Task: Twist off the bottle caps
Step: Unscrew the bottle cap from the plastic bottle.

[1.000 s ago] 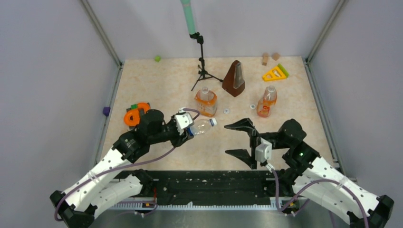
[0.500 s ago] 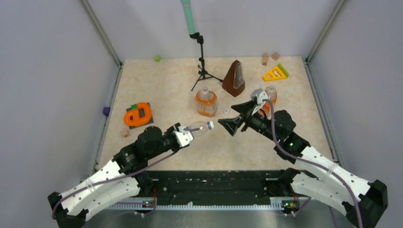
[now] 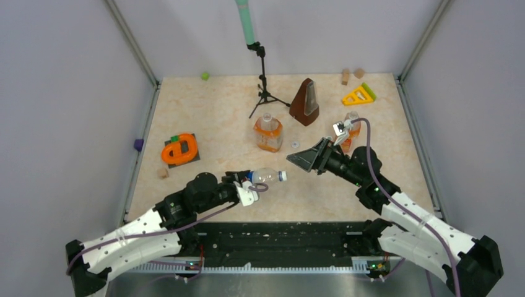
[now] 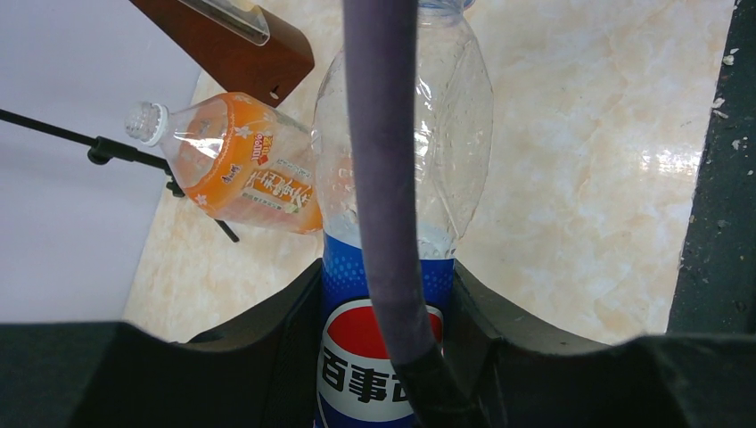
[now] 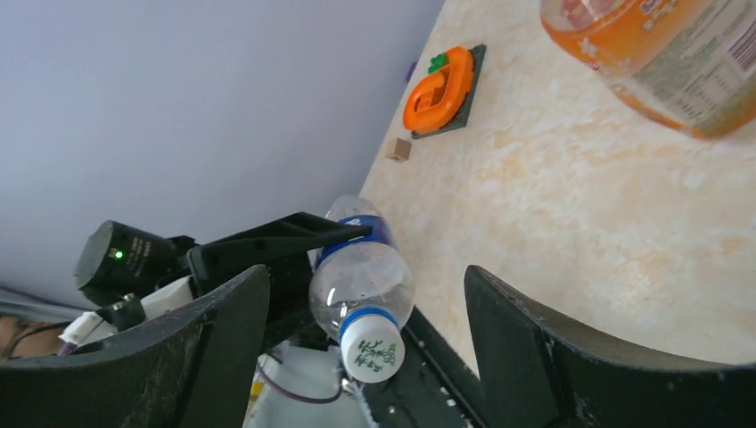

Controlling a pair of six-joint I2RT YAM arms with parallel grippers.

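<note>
- The left gripper [image 3: 252,181], low and left of centre in the top view, is clamped on the blue-labelled lower part of the Pepsi bottle [image 3: 267,176]. The left wrist view shows the label [image 4: 374,357] wedged between both fingers. The bottle is held on its side, clear of the surface [image 3: 216,117], neck pointing right.
- Its white cap [image 3: 283,175] is on the neck. In the right wrist view the cap [image 5: 373,349] faces the camera, low in the frame.
- The squat orange bottle [image 3: 268,133] stands above centre. In the left wrist view its neck shows bare thread, so I judge it already uncapped.
- A loose white cap [image 3: 295,143] lies on the surface just to the right of it.
- The right gripper [image 3: 297,162], right of centre, is spread wide and aimed at the capped neck. In its own view the cap sits between the two fingers, touching neither.
- The slim orange bottle [image 3: 351,124] stands in the upper right, mostly hidden by the right arm; I cannot tell whether it is capped.
- Step in hand: lining up on what looks like the last cap. Next, the right gripper should move in until the cap is centred between its fingers, close on the cap alone, then turn it while the left gripper keeps the bottle from spinning.
</note>
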